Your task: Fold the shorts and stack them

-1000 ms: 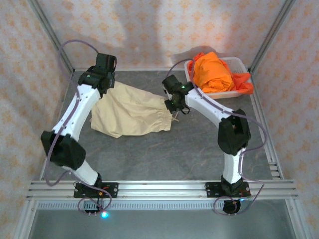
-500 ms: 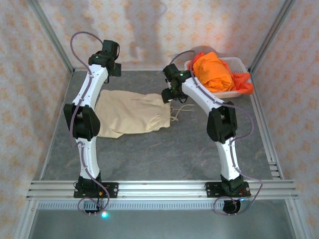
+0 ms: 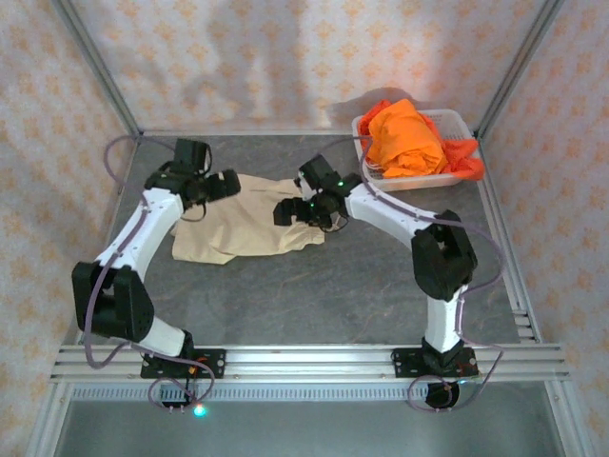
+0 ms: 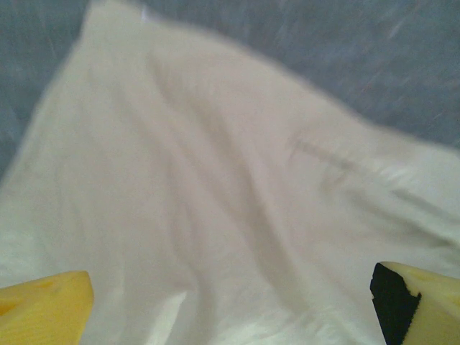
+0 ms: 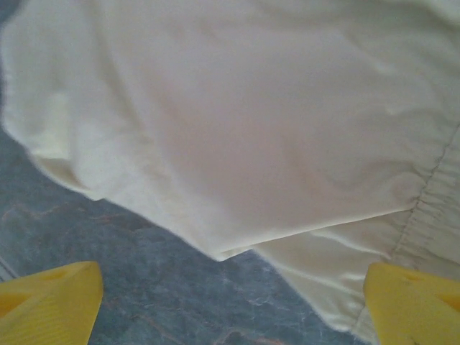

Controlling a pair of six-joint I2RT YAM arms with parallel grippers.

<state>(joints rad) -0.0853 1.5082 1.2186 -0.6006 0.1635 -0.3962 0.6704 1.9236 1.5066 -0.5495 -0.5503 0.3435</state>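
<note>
Left gripper [image 4: 230, 295], right gripper [image 5: 230, 287], spread wide, empty, now low over beige shorts [image 3: 243, 224], long axis left–right, waistband [image 5: 431, 215] rightward.

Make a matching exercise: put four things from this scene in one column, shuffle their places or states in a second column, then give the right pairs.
Column one
1. beige shorts
2. orange shorts
3. basket
4. left fingers

Column two
A. white, at the far right corner of the table
B. spread wide apart over the beige shorts
C. lying on the table, left of centre
D. heaped in the basket

Pairs: 1-C, 2-D, 3-A, 4-B
</note>
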